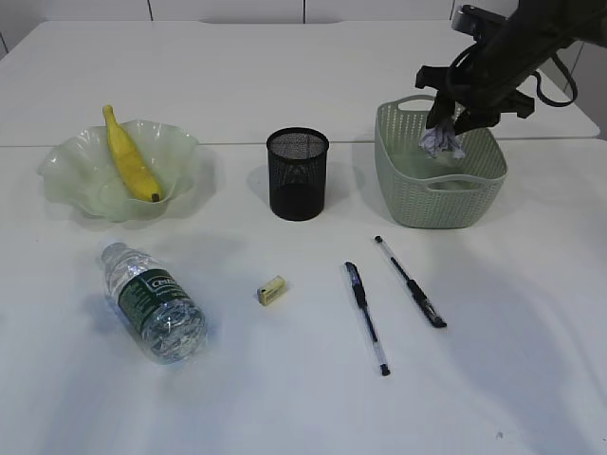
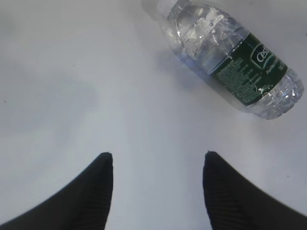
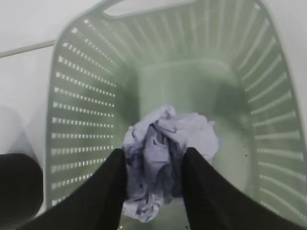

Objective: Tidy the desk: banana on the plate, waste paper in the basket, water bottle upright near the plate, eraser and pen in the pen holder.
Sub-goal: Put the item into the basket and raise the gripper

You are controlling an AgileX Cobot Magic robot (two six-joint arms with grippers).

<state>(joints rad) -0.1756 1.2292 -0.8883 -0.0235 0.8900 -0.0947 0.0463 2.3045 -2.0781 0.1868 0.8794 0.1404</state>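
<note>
The banana lies in the pale green plate at the left. The water bottle lies on its side on the desk; it also shows in the left wrist view. The eraser and two pens lie on the desk in front of the black pen holder. My right gripper is opening and letting go of the waste paper above the inside of the sage-green basket. My left gripper is open and empty over bare desk, short of the bottle.
The left arm does not show in the exterior view. A seam between two tabletops runs behind the plate and pen holder. A dark edge of the pen holder shows at the lower left of the right wrist view.
</note>
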